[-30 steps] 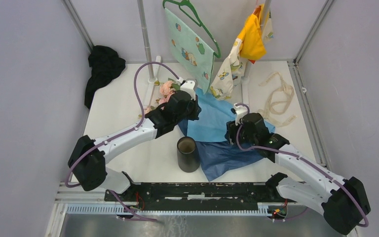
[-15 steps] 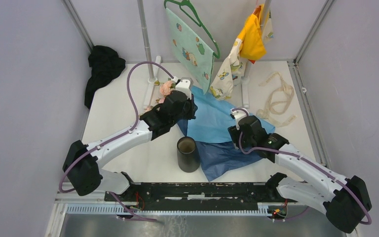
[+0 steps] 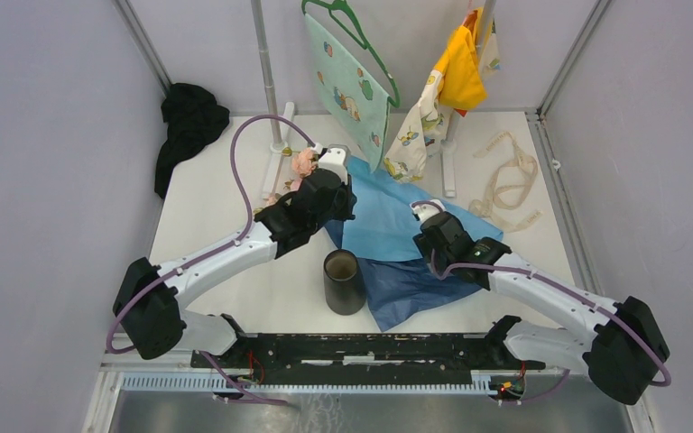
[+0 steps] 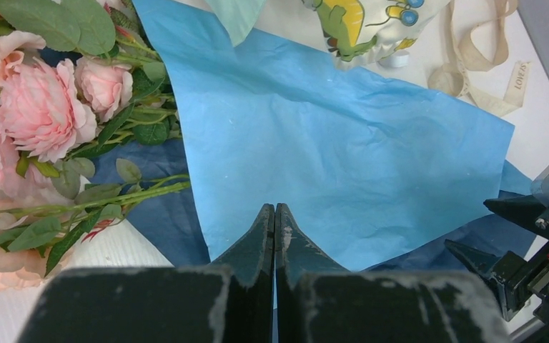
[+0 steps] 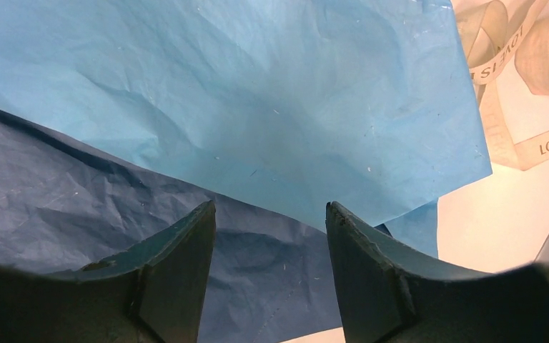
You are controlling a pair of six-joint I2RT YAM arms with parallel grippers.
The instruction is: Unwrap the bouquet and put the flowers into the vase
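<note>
The bouquet lies opened out. Its light-blue paper (image 3: pixel 388 216) is spread flat over the dark-blue paper (image 3: pixel 415 284). The flowers (image 3: pixel 302 164), pink roses on green stems (image 4: pixel 43 107), lie at the paper's back-left edge. The black vase (image 3: pixel 344 281) stands upright in front of the paper, with nothing in it. My left gripper (image 3: pixel 338 194) is shut, its tips (image 4: pixel 274 209) over the light-blue paper (image 4: pixel 343 143) just right of the stems. My right gripper (image 3: pixel 429 225) is open (image 5: pixel 270 209) low over the seam between the two papers, with nothing between its fingers (image 5: pixel 186 243).
A cream ribbon (image 3: pixel 505 185) lies loose at the back right. A pale green cloth (image 3: pixel 352 86) and a yellow garment (image 3: pixel 458 68) hang from a rack whose post (image 3: pixel 269 81) stands behind the flowers. A black cloth heap (image 3: pixel 188 122) sits in the back-left corner.
My right gripper has opened wider and come a little lower over the paper. My left arm has shifted a little to the left, still shut.
</note>
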